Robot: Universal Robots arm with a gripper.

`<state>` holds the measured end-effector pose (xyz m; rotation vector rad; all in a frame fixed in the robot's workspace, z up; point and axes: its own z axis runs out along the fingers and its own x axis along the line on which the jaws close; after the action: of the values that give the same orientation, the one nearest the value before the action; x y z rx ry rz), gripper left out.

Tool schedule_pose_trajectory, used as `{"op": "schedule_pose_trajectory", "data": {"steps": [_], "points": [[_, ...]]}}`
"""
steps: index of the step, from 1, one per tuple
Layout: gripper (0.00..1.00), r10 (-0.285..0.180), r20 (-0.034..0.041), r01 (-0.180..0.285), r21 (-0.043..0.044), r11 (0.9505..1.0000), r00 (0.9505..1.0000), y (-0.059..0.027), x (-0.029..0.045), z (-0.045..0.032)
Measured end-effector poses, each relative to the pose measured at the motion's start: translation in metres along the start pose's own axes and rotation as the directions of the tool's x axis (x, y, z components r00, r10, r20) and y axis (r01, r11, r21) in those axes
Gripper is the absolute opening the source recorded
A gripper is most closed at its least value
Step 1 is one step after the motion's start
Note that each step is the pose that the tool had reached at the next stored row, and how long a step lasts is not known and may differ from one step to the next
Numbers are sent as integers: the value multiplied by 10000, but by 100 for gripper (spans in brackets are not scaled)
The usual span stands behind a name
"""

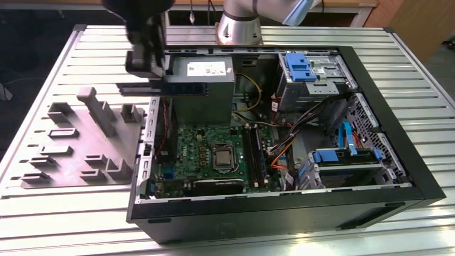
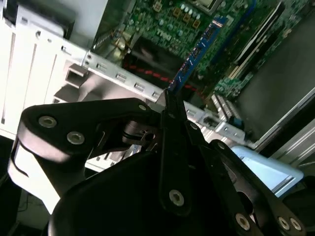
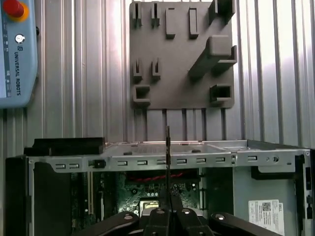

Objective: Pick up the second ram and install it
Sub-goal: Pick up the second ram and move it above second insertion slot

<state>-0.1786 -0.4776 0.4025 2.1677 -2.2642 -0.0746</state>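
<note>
The second ram (image 1: 170,88) is a thin dark stick lying level in my gripper (image 1: 151,80), which is shut on it. In the exterior view both hang above the open computer case's (image 1: 146,210) wall on that view's left, near the grey power supply (image 1: 202,80). In the second wrist view the ram (image 2: 197,51) shows blue, sticking out from the black fingers (image 2: 172,128) over the green motherboard (image 2: 162,19). In the first wrist view the ram (image 3: 168,157) appears edge-on as a thin line crossing the case rim (image 3: 211,158). The black slots (image 1: 257,154) lie on the motherboard (image 1: 195,146) beside the processor.
A grey moulded holder tray (image 1: 71,149) with upright tabs sits on the slatted table at the exterior view's left, also in the first wrist view (image 3: 182,64). Drive cages with blue clips (image 1: 306,66) and cables fill the case's other side. A teach pendant (image 3: 17,54) lies on the table.
</note>
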Motion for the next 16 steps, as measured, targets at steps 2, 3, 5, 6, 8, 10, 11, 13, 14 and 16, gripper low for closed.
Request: {"op": "schedule_pose_trajectory", "data": {"steps": [2,3,5,6,8,10,11,13,14,16], "points": [[11,2,-1,-2,1,10000,10000,-84,-4,-3],[11,1,0,-1,1,10000,10000,-127,-6,-5],[11,1,0,-1,0,10000,10000,-215,-10,-8],[11,2,1,-2,0,10000,10000,-257,-12,-9],[11,-1,0,1,0,10000,10000,-342,-15,-13],[11,2,0,-2,0,10000,10000,-428,-19,-16],[11,2,0,-2,0,10000,10000,-470,-21,-17],[11,0,0,0,0,10000,10000,-553,-24,-21],[11,1,0,-1,0,10000,10000,-593,-26,-22],[11,1,1,-1,1,10000,10000,-673,-30,-24]]}}
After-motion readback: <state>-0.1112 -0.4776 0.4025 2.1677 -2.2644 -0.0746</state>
